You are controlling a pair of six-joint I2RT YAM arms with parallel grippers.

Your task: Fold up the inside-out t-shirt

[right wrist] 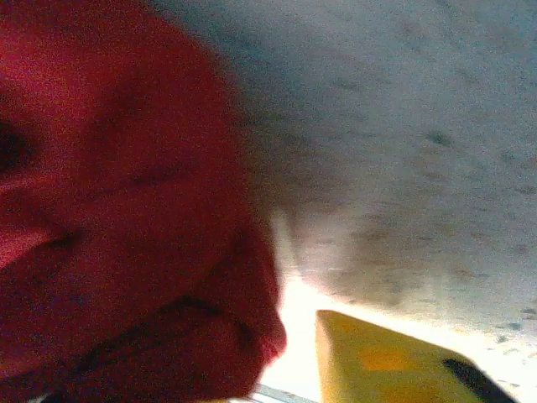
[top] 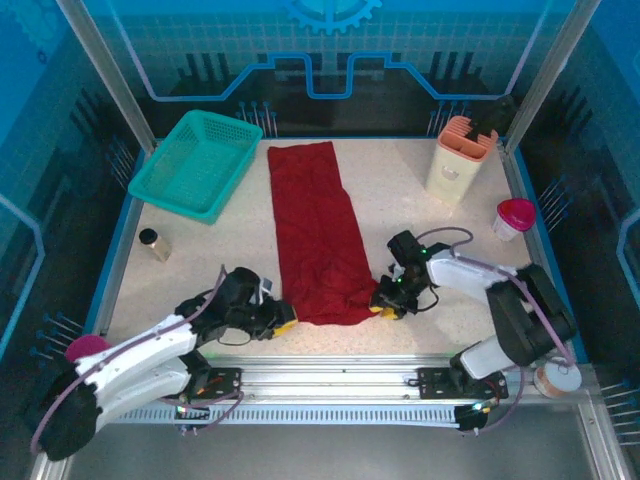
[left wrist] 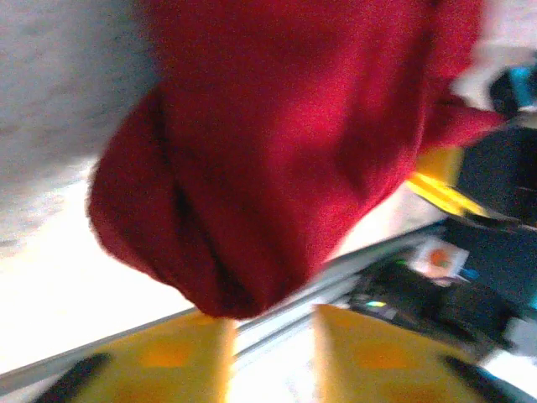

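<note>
T-shirt (top: 315, 235) showing as soft matt cloth, faintly fuzzy, creasing at the near end. Table (top: 400, 220) reading matt, speckled, stone-like. Basket (top: 195, 165) looking like moulded teal plastic, latticed. Near-edge rail (top: 330, 372) gleaming as ribbed metal. Left gripper (left wrist: 270, 357) fingers (left wrist: 168, 365) appearing smooth yellow plastic.

No legible text, brand name or number is present. The back panel (top: 420, 45) bears a blue gear outline (top: 333, 12) without lettering. In the left wrist view, a small white-and-orange label (left wrist: 438, 257) is too blurred to read
</note>
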